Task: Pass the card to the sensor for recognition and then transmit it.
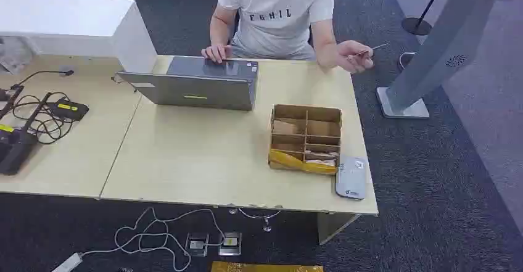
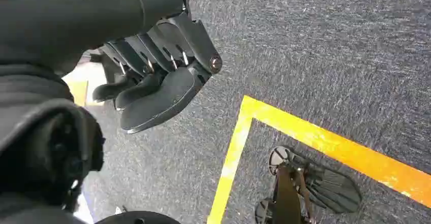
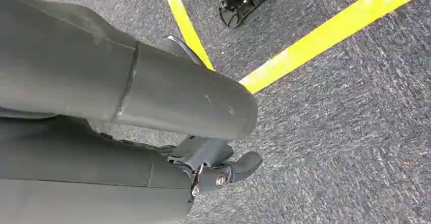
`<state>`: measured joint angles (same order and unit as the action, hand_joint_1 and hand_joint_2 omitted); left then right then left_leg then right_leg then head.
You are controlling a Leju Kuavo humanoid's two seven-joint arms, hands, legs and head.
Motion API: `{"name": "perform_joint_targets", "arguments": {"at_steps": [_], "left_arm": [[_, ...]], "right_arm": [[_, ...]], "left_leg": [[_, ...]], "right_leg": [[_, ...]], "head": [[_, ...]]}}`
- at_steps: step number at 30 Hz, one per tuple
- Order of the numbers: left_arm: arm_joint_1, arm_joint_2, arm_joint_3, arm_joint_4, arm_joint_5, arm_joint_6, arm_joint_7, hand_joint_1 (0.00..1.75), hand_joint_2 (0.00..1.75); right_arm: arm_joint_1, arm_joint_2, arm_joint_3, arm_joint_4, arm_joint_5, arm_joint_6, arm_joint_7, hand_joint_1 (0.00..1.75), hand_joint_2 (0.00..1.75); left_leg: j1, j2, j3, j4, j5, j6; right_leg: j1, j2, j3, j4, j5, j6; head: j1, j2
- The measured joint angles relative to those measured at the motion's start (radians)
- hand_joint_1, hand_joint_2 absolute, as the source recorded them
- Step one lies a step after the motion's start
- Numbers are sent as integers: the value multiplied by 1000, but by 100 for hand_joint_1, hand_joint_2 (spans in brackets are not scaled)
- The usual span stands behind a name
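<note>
The card (image 1: pixel 377 47), upper right, is pinched in the person's hand (image 1: pixel 353 56). Your left hand (image 2: pixel 152 76) hangs empty with fingers apart; your right hand (image 3: pixel 218 170) seems empty too. Reach late and the handover could fumble.

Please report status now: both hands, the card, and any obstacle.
Left robot hand hanging, holds nothing. Right robot hand hanging, grip unclear. Card held by person's hand. No obstacle visible.

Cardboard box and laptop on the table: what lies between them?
In the head view, nothing lies between the laptop and the cardboard box; that stretch of the table is bare wood.
</note>
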<state>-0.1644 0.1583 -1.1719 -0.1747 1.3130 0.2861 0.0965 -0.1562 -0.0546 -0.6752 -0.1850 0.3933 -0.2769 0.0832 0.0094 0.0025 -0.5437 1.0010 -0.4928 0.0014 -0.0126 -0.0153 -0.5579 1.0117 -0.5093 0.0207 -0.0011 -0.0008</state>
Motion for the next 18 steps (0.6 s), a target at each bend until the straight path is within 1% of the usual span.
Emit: {"name": "perform_joint_targets", "arguments": {"at_steps": [3,4,18], "left_arm": [[0,0,0,0,0,0,0,175,0],[0,0,0,0,0,0,0,175,0],[0,0,0,0,0,-3,-3,175,0]], "right_arm": [[0,0,0,0,0,0,0,157,0],[0,0,0,0,0,0,0,154,0],[0,0,0,0,-6,-8,0,154,0]], "left_leg": [[0,0,0,0,0,0],[0,0,0,0,0,0],[0,0,0,0,0,0]], "right_leg": [[0,0,0,0,0,0],[0,0,0,0,0,0],[0,0,0,0,0,0]], "head": [[0,0],[0,0],[0,0]]}}
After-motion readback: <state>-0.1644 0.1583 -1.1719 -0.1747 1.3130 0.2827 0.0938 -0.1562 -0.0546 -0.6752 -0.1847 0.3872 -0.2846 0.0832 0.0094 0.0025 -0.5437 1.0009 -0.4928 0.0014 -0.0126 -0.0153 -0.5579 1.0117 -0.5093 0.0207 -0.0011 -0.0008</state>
